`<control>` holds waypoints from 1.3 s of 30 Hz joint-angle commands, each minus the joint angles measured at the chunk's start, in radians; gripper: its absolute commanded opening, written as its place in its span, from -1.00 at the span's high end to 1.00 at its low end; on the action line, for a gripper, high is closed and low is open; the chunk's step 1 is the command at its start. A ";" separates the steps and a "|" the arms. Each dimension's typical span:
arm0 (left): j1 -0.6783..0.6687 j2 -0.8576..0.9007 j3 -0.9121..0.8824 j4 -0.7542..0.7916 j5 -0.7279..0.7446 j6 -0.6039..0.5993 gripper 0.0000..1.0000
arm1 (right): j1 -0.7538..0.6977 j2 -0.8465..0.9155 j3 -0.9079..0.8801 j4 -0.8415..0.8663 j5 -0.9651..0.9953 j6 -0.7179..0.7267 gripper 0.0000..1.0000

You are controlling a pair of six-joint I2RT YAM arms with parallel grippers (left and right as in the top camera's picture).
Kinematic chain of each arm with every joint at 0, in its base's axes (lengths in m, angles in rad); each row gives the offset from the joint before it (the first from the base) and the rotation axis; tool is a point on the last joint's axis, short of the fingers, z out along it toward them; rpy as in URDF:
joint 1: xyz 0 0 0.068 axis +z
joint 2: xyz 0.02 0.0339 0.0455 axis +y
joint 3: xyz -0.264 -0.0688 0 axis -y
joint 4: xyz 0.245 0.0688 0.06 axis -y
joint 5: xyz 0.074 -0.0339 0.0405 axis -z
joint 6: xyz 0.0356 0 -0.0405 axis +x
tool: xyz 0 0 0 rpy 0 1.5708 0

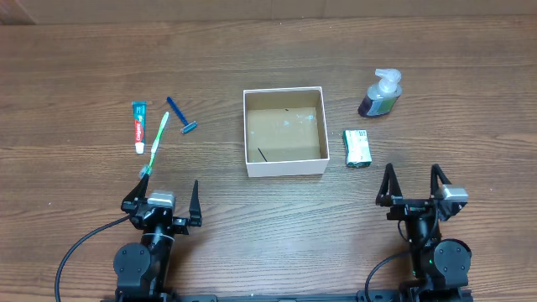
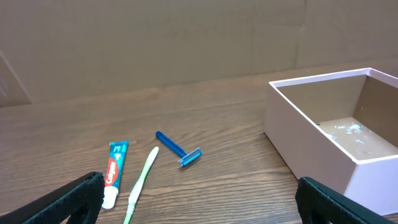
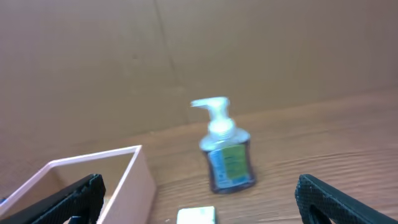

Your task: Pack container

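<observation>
The container (image 1: pixel 249 134) is a square open-top white box with a brown floor, at the table's middle; nothing lies in it. It also shows in the left wrist view (image 2: pixel 311 134) and the right wrist view (image 3: pixel 134 180). Left of it lie a toothpaste tube (image 1: pixel 138 126), a green toothbrush (image 1: pixel 157 144) and a blue razor (image 1: pixel 181 115). Right of it are a green soap packet (image 1: pixel 357 148) and a pump bottle (image 1: pixel 381 94). My left gripper (image 1: pixel 162 198) is open and empty near the front edge. My right gripper (image 1: pixel 414 183) is open and empty, just short of the soap packet.
The table is brown wood. A plain brown wall stands behind it in both wrist views. A black cable (image 1: pixel 80 247) runs from the left arm's base at the front left.
</observation>
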 commanded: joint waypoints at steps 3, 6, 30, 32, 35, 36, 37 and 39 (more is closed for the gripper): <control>0.010 -0.009 -0.006 0.002 -0.006 0.015 -1.00 | 0.007 0.045 0.195 -0.034 -0.109 0.009 -1.00; 0.010 -0.009 -0.006 0.002 -0.006 0.015 -1.00 | 0.007 0.200 0.415 -0.132 -0.109 -0.004 -1.00; 0.010 -0.009 -0.006 0.002 -0.006 0.015 -1.00 | -0.043 1.585 1.567 -0.858 0.003 -0.137 -1.00; 0.010 -0.009 -0.006 0.002 -0.006 0.015 -1.00 | -0.065 1.619 1.567 -0.841 0.003 -0.166 -1.00; 0.010 -0.009 -0.006 0.002 -0.006 0.015 -1.00 | -0.093 1.666 1.566 -0.818 -0.025 -0.193 -1.00; 0.010 -0.009 -0.006 0.002 -0.006 0.015 -1.00 | -0.100 1.682 1.566 -0.815 -0.047 -0.214 -1.00; 0.010 -0.009 -0.006 0.002 -0.006 0.015 -1.00 | -0.105 1.697 1.566 -0.812 -0.066 -0.230 -1.00; 0.010 -0.009 -0.006 0.002 -0.006 0.015 -1.00 | -0.110 1.731 1.566 -0.807 -0.108 -0.260 -1.00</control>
